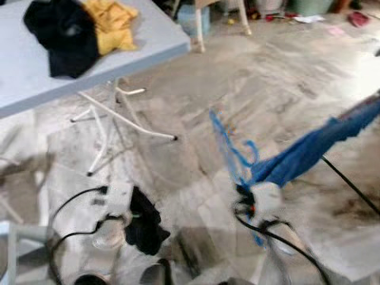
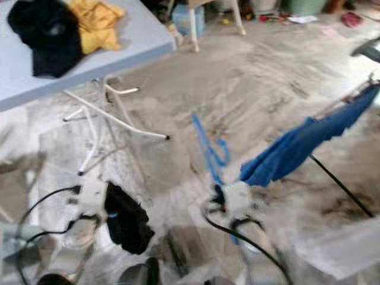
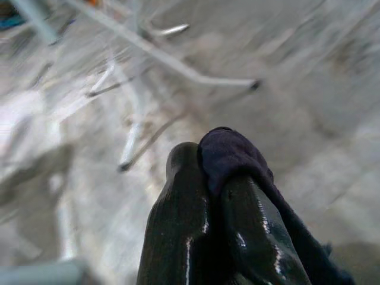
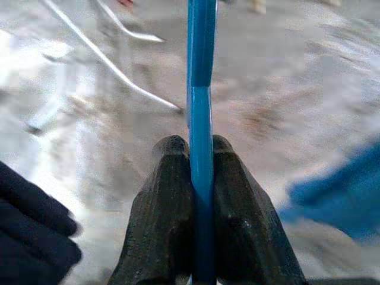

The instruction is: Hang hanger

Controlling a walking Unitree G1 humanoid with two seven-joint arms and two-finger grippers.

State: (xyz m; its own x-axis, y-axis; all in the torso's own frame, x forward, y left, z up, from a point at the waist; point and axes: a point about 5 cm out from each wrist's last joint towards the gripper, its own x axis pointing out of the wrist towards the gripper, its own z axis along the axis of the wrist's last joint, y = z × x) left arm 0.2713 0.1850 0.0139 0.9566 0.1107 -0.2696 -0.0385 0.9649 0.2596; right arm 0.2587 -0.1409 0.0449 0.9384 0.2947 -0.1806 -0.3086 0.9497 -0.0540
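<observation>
Marble floor (image 1: 249,77), right gripper (image 4: 200,155) clamping blue hanger (image 4: 200,89)

Pale grey marbled tile floor (image 1: 249,77) spreads across the room, streaked and blurred. On the robot's left stands a light blue bench (image 1: 35,71) on thin white metal legs (image 1: 113,119), with a black cloth (image 1: 59,32) and a yellow cloth (image 1: 110,24) heaped on top. Bright light washes the floor on the right.

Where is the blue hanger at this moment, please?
The blue hanger is clamped between the right gripper fingers, held above the floor on the robot's right, beside the blue cloth.
</observation>
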